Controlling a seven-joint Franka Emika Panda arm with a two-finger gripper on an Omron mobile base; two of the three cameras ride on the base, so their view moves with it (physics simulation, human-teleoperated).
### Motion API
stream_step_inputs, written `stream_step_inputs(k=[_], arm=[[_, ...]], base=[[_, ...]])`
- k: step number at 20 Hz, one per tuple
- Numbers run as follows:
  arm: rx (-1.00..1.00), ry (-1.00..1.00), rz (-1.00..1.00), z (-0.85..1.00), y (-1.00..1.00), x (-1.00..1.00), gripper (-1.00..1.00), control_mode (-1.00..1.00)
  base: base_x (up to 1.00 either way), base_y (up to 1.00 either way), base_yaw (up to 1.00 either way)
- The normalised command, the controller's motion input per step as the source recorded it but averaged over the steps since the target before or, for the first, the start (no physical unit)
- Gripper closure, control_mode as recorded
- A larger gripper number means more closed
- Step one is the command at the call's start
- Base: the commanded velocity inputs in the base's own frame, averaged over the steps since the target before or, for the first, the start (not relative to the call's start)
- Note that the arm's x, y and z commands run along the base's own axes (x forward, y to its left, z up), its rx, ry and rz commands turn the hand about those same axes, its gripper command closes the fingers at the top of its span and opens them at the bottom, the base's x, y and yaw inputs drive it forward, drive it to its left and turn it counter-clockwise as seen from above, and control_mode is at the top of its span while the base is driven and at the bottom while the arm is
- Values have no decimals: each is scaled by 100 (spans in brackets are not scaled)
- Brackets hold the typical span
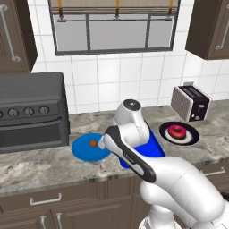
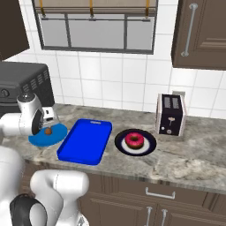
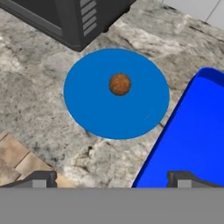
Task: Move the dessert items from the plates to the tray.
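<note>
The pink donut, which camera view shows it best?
The right base view: the pink donut sits unobstructed on its dark-rimmed plate beside the toaster. The left base view shows it smaller, farther off.

Colour rundown: the round plate [image 3: 100, 114] ahead of the tool [image 3: 112, 178] is flat bright blue, and the little ball [image 3: 120, 84] on it is speckled brown. The tray [image 2: 84, 141] off to the tool's right is a deeper, saturated blue. The donut [image 2: 134, 140] has pink frosting with a brown edge, on a plate [image 2: 149, 147] with a white centre and dark rim. The desk [image 3: 35, 109] is grey-beige marbled stone. Toaster [image 2: 170, 115] is silver and black, the oven [image 1: 31, 112] dark grey.
</note>
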Motion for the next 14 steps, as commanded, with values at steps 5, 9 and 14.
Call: stream_step_inputs(k=[5,9,14], arm=[[0,0,0,-8,16,18,-100,-100],[0,0,0,-10,13,25,-100,-100],[0,0,0,-18,9,25,-100,-100]], base=[[0,0,0],[0,0,0],[0,0,0]])
